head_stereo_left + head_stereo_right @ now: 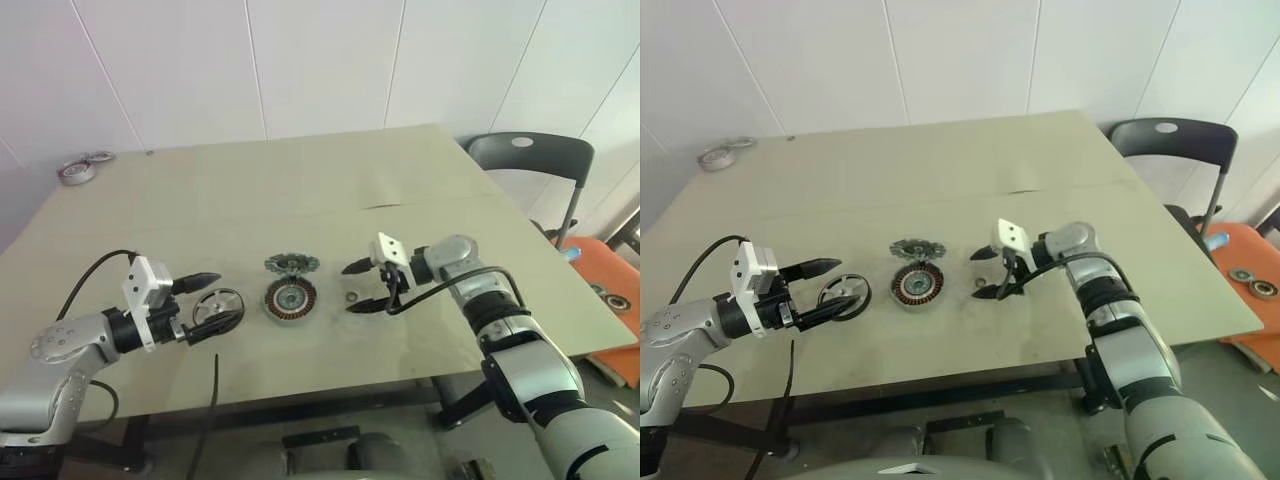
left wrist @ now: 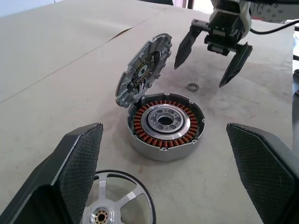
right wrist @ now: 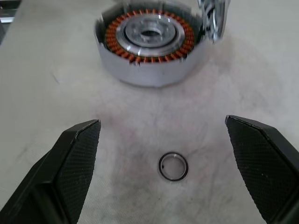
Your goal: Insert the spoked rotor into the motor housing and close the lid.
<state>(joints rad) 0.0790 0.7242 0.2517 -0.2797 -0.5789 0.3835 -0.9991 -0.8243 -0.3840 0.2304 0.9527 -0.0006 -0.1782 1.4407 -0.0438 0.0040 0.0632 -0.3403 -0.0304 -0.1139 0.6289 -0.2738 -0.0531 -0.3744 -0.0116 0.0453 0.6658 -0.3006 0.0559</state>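
Tabletop (image 1: 300,190): both claws, left gripper (image 1: 205,300) and right gripper (image 1: 357,287), spread wide, flanking motor housing (image 1: 290,298)

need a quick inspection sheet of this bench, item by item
surface: beige table, faint seam across it
job's things: rotor flat on table by left end effector; housing open, windings showing, toothed lid tilted up at its rim
clutter: small ring on table under right end effector; another motor housing with its lid at far left corner
grippers: left end effector open around rotor; right end effector open, empty
cables: black cable looping from left wrist
surroundings: white wall, grey chair, orange object at right
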